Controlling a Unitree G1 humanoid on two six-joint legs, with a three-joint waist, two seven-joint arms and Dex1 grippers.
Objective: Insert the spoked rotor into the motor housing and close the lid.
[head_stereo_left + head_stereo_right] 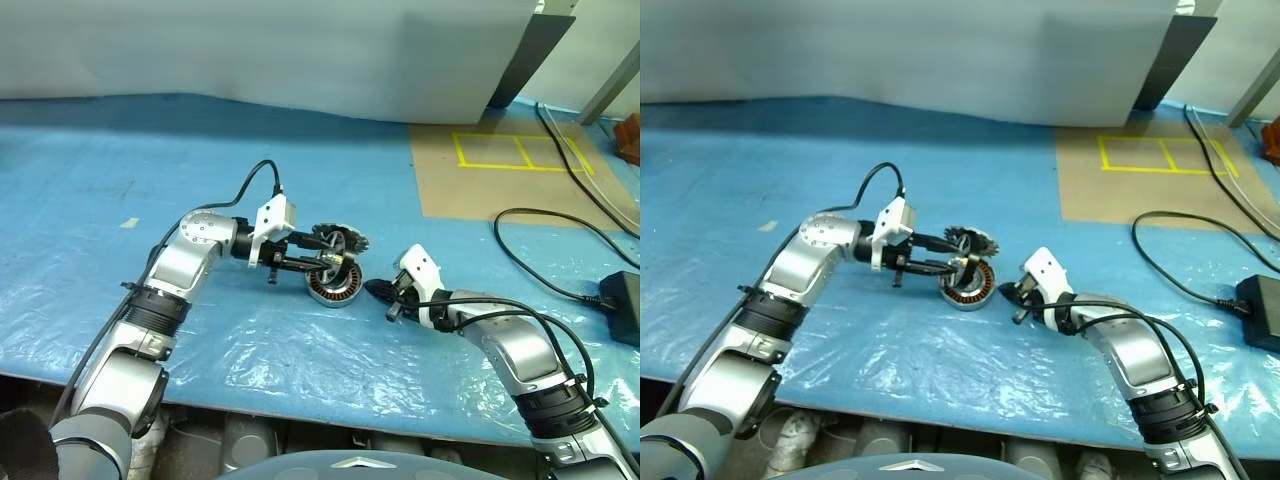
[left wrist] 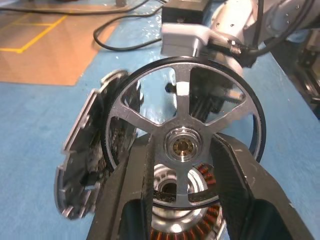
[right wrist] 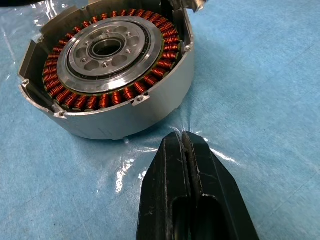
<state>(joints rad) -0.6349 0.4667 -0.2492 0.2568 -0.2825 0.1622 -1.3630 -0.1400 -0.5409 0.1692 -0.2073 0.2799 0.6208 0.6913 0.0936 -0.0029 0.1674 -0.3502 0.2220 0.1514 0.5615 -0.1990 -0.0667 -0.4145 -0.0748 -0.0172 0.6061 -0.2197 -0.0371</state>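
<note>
Plainly, sorted from the bulkiest part down:

1. The motor housing (image 3: pixel 107 75) sat on the blue plastic sheet (image 1: pixel 120 180), copper windings up. It looked a solid, heavy metal case, stiff and unlikely to shift easily, though the slick sheet could let it slide under a push. Its smooth outer wall seemed the safest hold; the windings looked delicate.
2. The lid (image 2: pixel 82 165) leaned on edge just behind the housing, finned face showing. It seemed thin, rigid and apt to tip; the rim would be the place to pinch.
3. The spoked rotor (image 2: pixel 182 145) was clamped in the left gripper (image 2: pixel 182 200), one finger on each side of the hub, held upright over the housing. Light and stiff, it looked slippery on bare metal.
4. The right gripper (image 3: pixel 186 150) rested with its jaws clenched on nothing, tips just beside the housing wall.
</note>
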